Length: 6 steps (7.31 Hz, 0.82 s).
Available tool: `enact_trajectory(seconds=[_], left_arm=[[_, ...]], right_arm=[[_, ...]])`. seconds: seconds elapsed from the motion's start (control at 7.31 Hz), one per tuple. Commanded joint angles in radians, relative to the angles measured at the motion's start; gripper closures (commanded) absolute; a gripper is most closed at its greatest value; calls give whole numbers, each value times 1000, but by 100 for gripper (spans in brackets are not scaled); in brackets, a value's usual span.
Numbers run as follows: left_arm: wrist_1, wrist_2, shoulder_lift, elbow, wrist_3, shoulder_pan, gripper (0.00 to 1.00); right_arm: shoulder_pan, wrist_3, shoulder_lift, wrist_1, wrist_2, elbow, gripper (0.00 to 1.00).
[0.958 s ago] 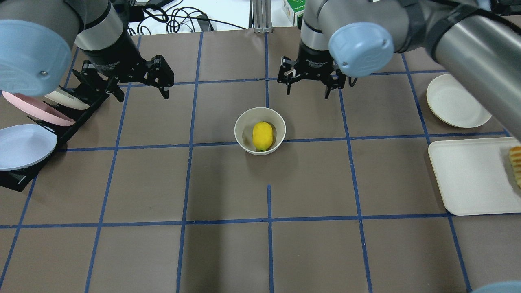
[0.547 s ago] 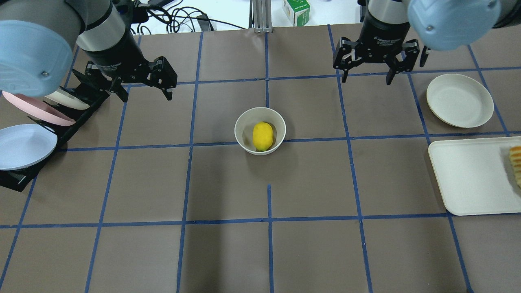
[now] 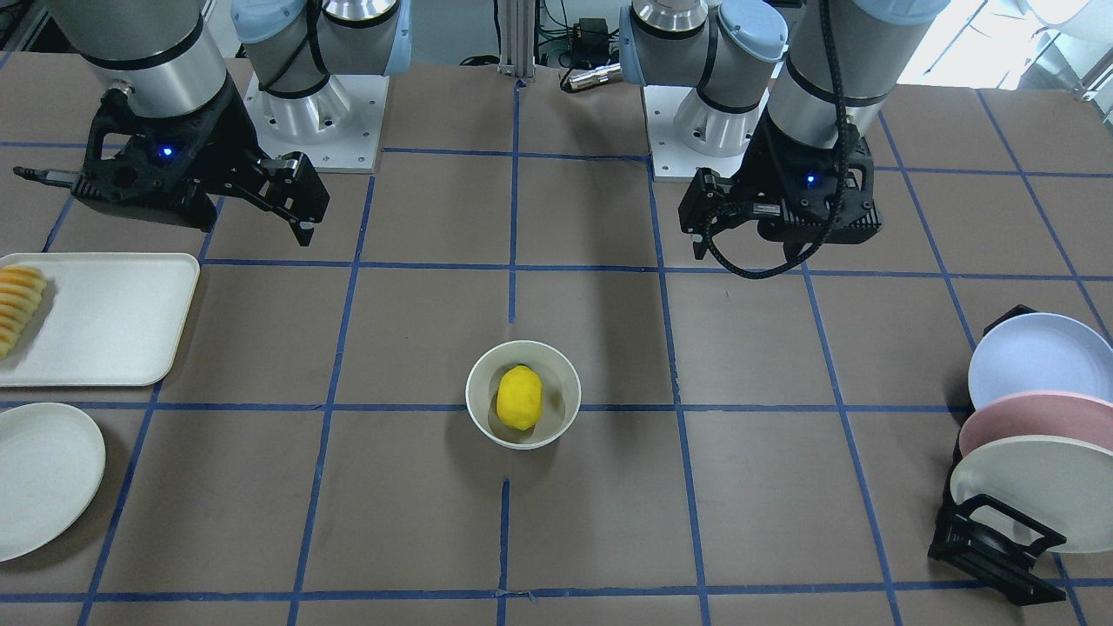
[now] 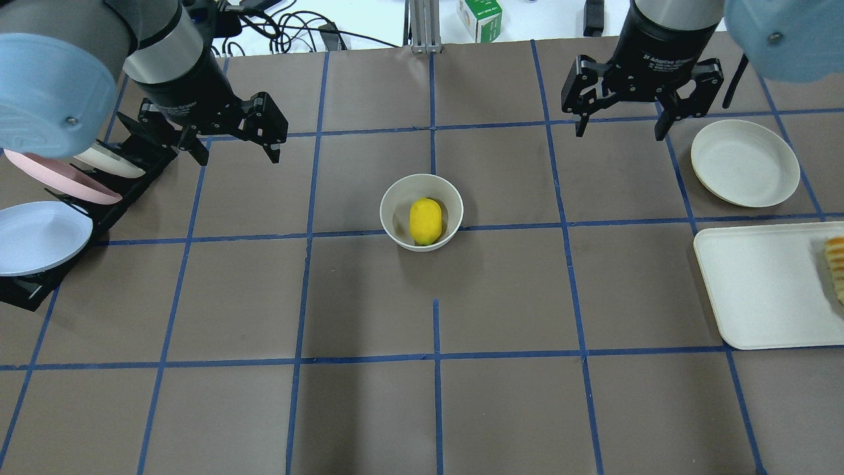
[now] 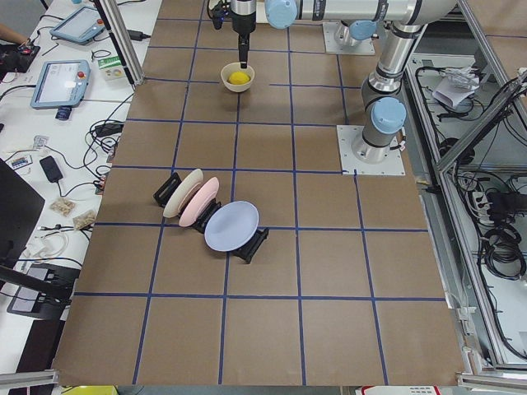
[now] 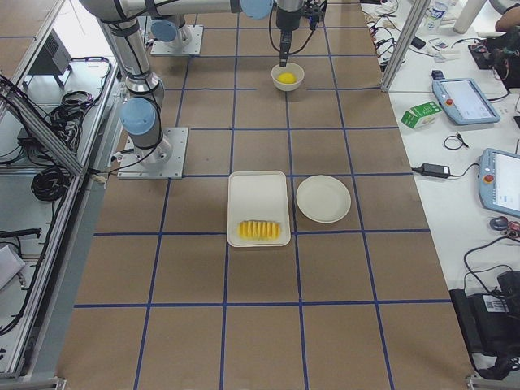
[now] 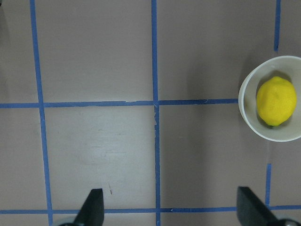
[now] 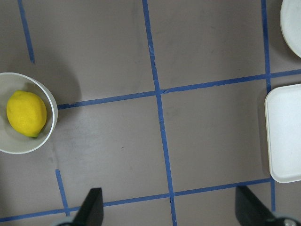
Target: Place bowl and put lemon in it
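While the left end effector and right end effector hang spread and empty, the lemon lies in the bowl mid-worktop, seemingly light, firm, best pinched across its middle.

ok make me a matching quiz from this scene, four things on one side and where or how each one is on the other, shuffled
Things:
1. lemon
2. orange-yellow slices
3. pale blue plate
4. right pincer

Places or states:
a. open and empty, up beside the round cream plate
b. inside the bowl
c. in a row on the white tray
d. standing in the black rack

Pairs: 1-b, 2-c, 3-d, 4-a
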Motion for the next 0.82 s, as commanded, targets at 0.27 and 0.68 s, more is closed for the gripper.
enact_trajectory(seconds=[0.27,0.68], left_arm=[[0,0,0,-1,0,0,0],[0,2,8,-7,0,-4,0]], right_arm=[[-4,-5,-24,-3,0,27,0],[-4,-5,-24,-3,-2,25,0]])
